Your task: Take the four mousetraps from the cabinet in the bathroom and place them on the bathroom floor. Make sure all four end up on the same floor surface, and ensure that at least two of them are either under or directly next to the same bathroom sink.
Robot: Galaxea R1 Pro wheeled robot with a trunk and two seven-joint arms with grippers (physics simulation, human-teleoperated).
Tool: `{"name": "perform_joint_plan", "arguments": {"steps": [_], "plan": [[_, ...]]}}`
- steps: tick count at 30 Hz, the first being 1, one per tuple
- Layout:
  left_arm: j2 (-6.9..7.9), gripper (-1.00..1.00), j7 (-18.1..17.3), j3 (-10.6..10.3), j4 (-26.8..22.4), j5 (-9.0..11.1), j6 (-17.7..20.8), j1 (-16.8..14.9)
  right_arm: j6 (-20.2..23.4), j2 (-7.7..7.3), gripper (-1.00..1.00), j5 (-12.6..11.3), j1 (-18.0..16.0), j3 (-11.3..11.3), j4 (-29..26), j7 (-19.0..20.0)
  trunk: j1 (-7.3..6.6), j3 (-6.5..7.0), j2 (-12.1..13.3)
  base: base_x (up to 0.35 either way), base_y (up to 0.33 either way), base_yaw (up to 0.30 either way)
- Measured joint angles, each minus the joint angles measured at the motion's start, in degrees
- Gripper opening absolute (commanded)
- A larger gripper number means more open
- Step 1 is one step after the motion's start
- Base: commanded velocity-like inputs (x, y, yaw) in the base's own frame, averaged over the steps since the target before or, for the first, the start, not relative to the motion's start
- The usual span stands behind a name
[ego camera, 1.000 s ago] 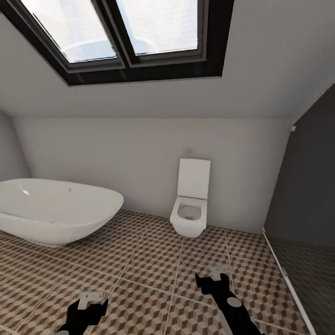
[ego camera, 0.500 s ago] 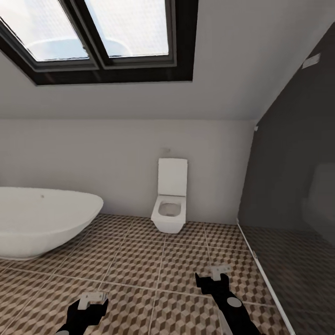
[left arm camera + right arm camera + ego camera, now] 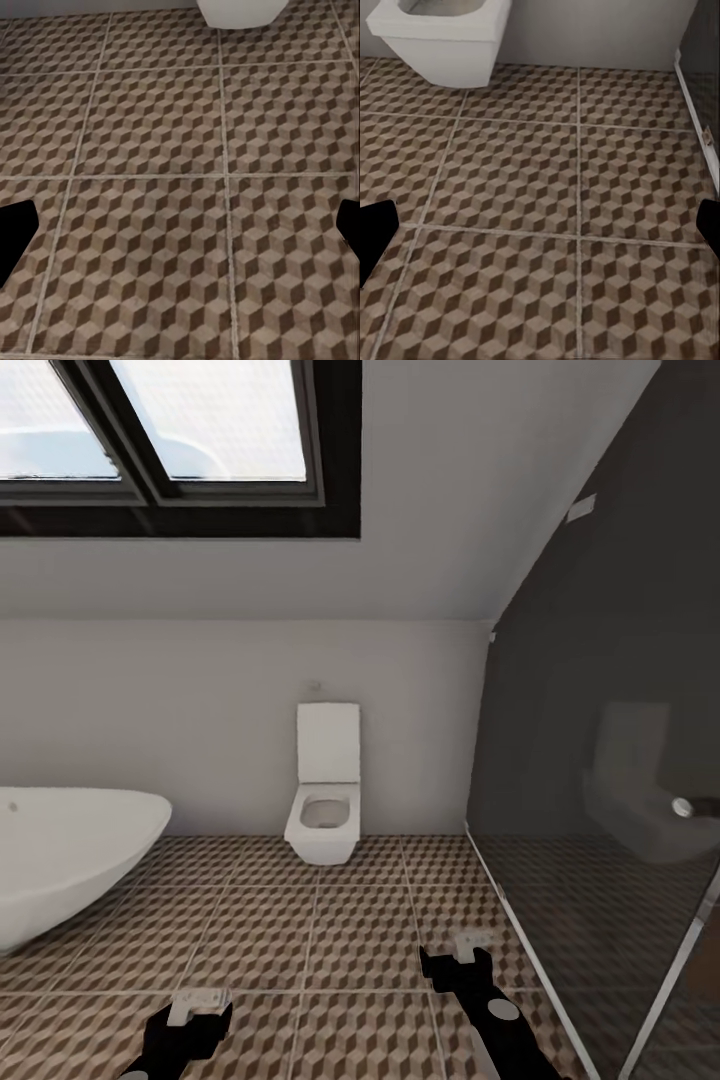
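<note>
Against the back wall sits one boxy white toilet (image 3: pixel 322 815), lid up, smooth and glossy, so I'll use that as the anchor. Spreading out in front of it is the bathroom floor (image 3: pixel 330 940): big square tiles in a brown, beige and white cube print with pale grout. Left of the toilet, one rounded white bathtub (image 3: pixel 60 860) curves in from the edge. Right of the toilet stands a dark, shiny glass panel (image 3: pixel 600 760) with a faint reflection in it. Above and left of the toilet there's a black-framed skylight (image 3: pixel 180 450) with two panes.

Both arms hang low, nearer than the toilet. Left gripper (image 3: pixel 197 1000) and right gripper (image 3: pixel 470 947) each look spread wide in the wrist views, dark fingertips (image 3: pixel 15 232) (image 3: pixel 373 232) at opposite edges, holding nothing, touching nothing, just tile between them.
</note>
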Motion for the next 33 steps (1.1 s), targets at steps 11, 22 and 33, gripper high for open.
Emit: {"name": "perform_joint_plan", "arguments": {"steps": [11, 22, 33], "plan": [[0.0, 1.0, 0.0, -0.1, 0.0, 0.0, 0.0, 0.0, 0.0, -0.02, 1.0, 0.0, 0.0, 0.0, 0.0, 0.0, 0.0, 0.34, 0.0, 0.0, 0.0, -0.29], [0.0, 1.0, 0.0, -0.1, 0.0, 0.0, 0.0, 0.0, 0.0, 0.01, 1.0, -0.1, 0.0, 0.0, 0.0, 0.0, 0.0, 0.55, 0.0, 0.0, 0.0, -0.286], [0.0, 1.0, 0.0, -0.1, 0.0, 0.0, 0.0, 0.0, 0.0, 0.01, 1.0, -0.1, 0.0, 0.0, 0.0, 0.0, 0.0, 0.08, 0.0, 0.0, 0.0, -0.261]]}}
